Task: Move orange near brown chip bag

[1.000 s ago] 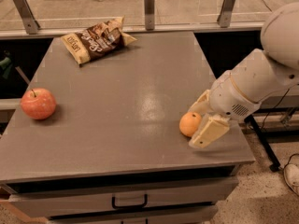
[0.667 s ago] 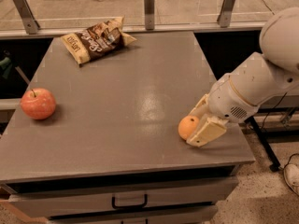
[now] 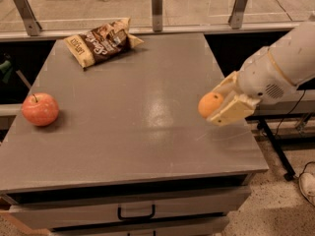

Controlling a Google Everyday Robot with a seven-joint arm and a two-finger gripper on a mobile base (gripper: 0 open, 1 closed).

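Observation:
The orange (image 3: 208, 104) is small, round and plain. It sits between the cream fingers (image 3: 230, 111) of my gripper (image 3: 219, 102), lifted a little above the right side of the grey table (image 3: 133, 117). The gripper is shut on it. The brown chip bag (image 3: 102, 42) lies crinkled at the table's far left corner, dark brown in the middle with pale yellow ends, far from the orange.
A red-orange apple (image 3: 40, 109) with a stem rests at the table's left edge. A glass railing with metal posts (image 3: 157, 8) runs behind the table. A drawer handle (image 3: 136, 213) shows below the front edge. The table's right edge is just under my gripper.
My gripper has closed on the orange and lifted it off the table, moving up and slightly right. The apple and chip bag have not moved.

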